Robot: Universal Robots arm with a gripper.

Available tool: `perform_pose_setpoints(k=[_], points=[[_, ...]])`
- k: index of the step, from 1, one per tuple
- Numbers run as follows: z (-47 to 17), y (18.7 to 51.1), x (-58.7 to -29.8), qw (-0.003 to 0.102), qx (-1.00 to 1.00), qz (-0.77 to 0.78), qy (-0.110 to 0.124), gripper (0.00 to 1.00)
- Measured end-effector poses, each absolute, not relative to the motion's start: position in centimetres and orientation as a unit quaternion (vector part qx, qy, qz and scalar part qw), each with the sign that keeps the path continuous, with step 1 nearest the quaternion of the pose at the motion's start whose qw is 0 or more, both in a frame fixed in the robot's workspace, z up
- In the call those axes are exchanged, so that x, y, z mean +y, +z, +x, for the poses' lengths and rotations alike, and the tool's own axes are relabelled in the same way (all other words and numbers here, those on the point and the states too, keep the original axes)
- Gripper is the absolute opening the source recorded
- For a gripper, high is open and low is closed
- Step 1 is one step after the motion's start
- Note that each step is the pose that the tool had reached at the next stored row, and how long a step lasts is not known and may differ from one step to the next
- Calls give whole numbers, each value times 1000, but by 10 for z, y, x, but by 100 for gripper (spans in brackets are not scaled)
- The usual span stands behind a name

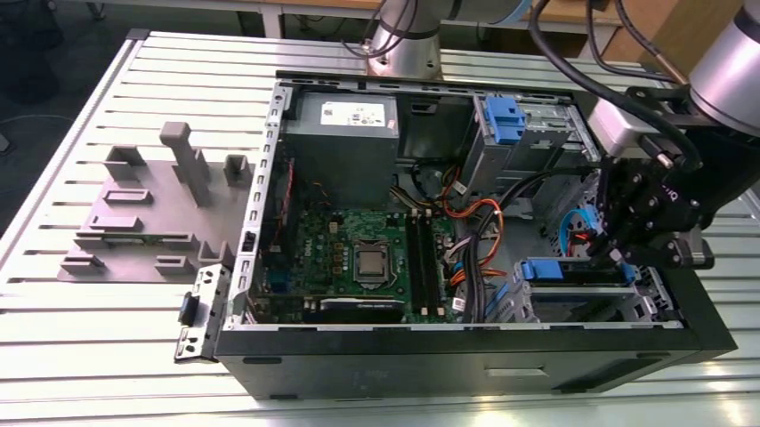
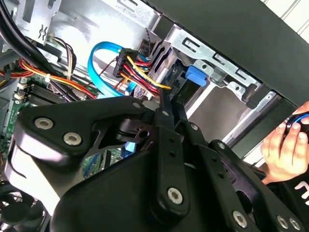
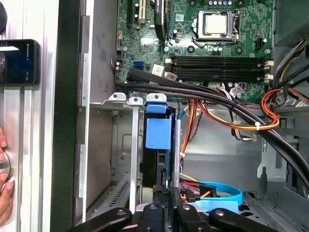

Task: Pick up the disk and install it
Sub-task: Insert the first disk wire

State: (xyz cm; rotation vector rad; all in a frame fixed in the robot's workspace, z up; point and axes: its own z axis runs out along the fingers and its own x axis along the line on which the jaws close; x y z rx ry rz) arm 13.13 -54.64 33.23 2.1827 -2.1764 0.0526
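the disk point(image 3: 158, 134), pinched in the jaws, stands in the computer case point(image 1: 475, 354) on the slatted table point(image 1: 95, 351)

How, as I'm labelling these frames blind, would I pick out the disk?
Start at the open black computer case; in its near corner on the exterior view's right sits a metal drive bay, by the gripper. The disk stands on edge in it, blue-framed, whereas the other blue-tabbed cage sits farther back.
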Motion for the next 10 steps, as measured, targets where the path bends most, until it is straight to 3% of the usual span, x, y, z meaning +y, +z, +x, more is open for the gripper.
perform_pose_setpoints(k=[10], points=[[130,330,-546,29,-706,707,17,17]])
